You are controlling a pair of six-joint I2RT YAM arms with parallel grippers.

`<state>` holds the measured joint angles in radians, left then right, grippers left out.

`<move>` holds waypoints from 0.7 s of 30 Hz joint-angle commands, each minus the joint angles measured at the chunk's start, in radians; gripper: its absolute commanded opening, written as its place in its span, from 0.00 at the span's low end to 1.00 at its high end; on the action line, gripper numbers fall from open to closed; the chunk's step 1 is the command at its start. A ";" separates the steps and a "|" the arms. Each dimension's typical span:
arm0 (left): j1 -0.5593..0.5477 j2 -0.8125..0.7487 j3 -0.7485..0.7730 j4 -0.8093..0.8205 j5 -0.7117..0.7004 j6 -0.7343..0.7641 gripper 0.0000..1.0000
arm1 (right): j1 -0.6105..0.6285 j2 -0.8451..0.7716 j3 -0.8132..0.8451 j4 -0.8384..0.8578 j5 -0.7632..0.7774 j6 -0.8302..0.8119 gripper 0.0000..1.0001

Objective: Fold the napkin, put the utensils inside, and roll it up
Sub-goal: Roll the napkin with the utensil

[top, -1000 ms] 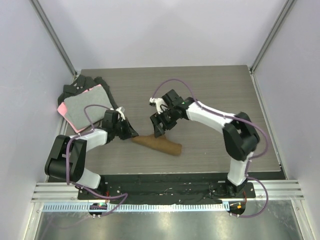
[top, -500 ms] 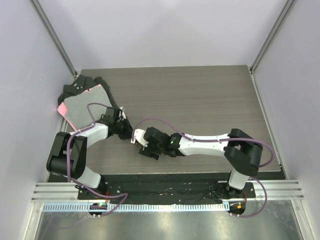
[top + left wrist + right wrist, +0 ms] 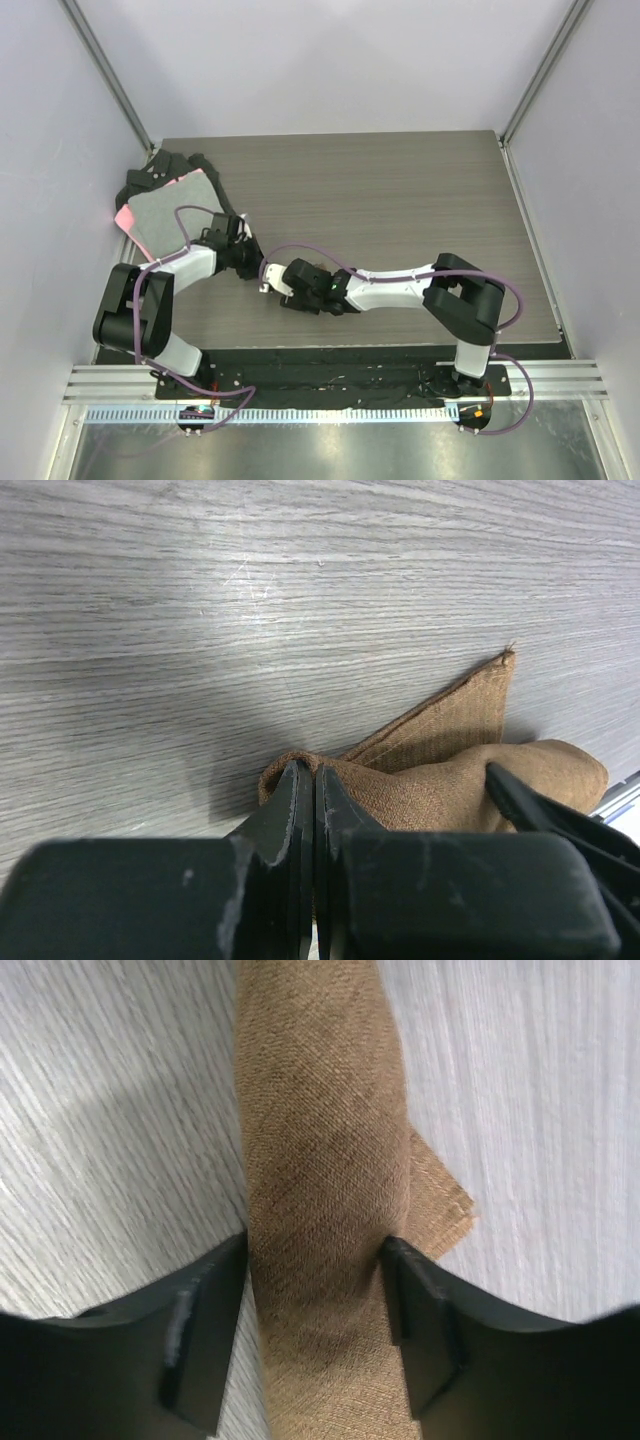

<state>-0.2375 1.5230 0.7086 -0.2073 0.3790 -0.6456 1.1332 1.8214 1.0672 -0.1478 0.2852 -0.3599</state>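
Quick status from me: the napkin [image 3: 320, 1140] is a tight brown roll lying on the wood-grain surface [image 3: 400, 190], near the front edge and a bit left of centre, between my two arms. From the overhead camera you barely see it, because my right forearm and wrist lie stretched across it.

My right gripper [image 3: 315, 1250] straddles the roll, one finger on each flank, and it's still closing on the napkin across its width. A loose flat corner of fabric pokes out from under the roll on one side, just past the finger there.

My left gripper [image 3: 307, 780] is at the roll's left end. Its fingers are pressed together with only a hairline between them, and the tips nip a small bunched bit of the napkin's edge. Beyond that, a flat pointed flap lies on the surface.

Off in the far left corner sits a grey cloth [image 3: 170, 215] with a pink edge, on top of some black cloths [image 3: 160, 172], well apart from the napkin.
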 commanded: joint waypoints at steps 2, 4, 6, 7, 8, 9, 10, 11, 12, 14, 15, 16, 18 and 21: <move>-0.005 -0.017 0.054 -0.011 0.026 0.015 0.12 | -0.047 0.036 0.053 -0.079 -0.147 0.022 0.52; -0.005 -0.030 0.061 -0.021 0.006 0.015 0.32 | -0.076 0.055 0.071 -0.134 -0.237 0.038 0.45; -0.002 -0.069 0.063 -0.033 -0.053 0.015 0.48 | -0.095 0.065 0.112 -0.205 -0.324 0.062 0.43; -0.002 -0.084 0.058 -0.047 -0.078 0.017 0.58 | -0.111 0.079 0.126 -0.225 -0.354 0.076 0.41; 0.000 -0.118 0.055 -0.055 -0.104 0.017 0.64 | -0.121 0.085 0.155 -0.246 -0.407 0.094 0.40; 0.001 -0.133 0.049 -0.060 -0.156 0.018 0.68 | -0.130 0.091 0.169 -0.290 -0.432 0.107 0.40; 0.003 -0.148 0.036 -0.063 -0.176 0.017 0.72 | -0.141 0.099 0.187 -0.314 -0.455 0.120 0.38; 0.004 -0.165 0.026 -0.067 -0.198 0.015 0.74 | -0.165 0.119 0.230 -0.369 -0.519 0.137 0.38; 0.006 -0.193 0.017 -0.066 -0.225 0.006 0.76 | -0.176 0.128 0.253 -0.398 -0.546 0.144 0.38; 0.007 -0.221 -0.015 -0.050 -0.247 -0.006 0.78 | -0.203 0.148 0.301 -0.450 -0.616 0.153 0.36; 0.006 -0.251 -0.041 -0.040 -0.249 -0.015 0.78 | -0.213 0.153 0.313 -0.460 -0.641 0.159 0.36; 0.006 -0.267 -0.055 -0.024 -0.244 -0.017 0.78 | -0.223 0.159 0.338 -0.473 -0.664 0.167 0.36; 0.006 -0.325 -0.105 0.038 -0.221 -0.017 0.78 | -0.257 0.182 0.361 -0.506 -0.750 0.183 0.35; 0.006 -0.394 -0.173 0.132 -0.157 -0.009 0.78 | -0.306 0.216 0.395 -0.533 -0.880 0.202 0.34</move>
<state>-0.2306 1.2182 0.6083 -0.2150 0.1825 -0.6521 0.8726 1.9995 1.4094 -0.5720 -0.3576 -0.2127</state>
